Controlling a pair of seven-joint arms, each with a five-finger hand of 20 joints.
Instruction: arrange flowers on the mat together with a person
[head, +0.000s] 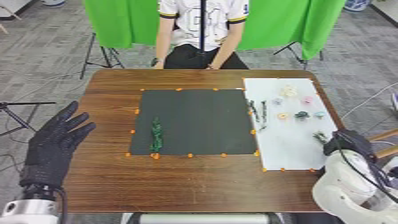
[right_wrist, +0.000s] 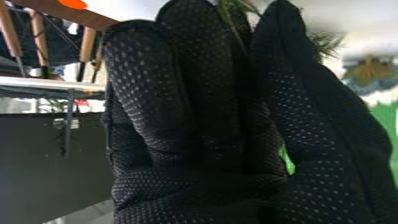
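Observation:
My right hand (head: 348, 141) is at the white sheet's right edge, fingertips close to a small green sprig (head: 321, 136). In the right wrist view, that hand (right_wrist: 204, 125) has straight fingers with the thumb beside them; greenery (right_wrist: 236, 7) shows between the tips, contact unclear, and more sprig (right_wrist: 327, 43) behind the thumb. My left hand (head: 51, 150) hovers at the table's left side, fingers extended. A leafy green stem (head: 157, 134) lies upright along the dark mat's (head: 200, 125) left part. Two thin stems (head: 264, 112) lie at the sheet's left side.
The white sheet (head: 289, 145) also holds a cream flower (head: 289, 91), a pink one (head: 308, 99), an orange one (head: 283, 116) and several others. Orange markers edge the mat and sheet. A person sits beyond the wooden table's (head: 178, 187) far edge.

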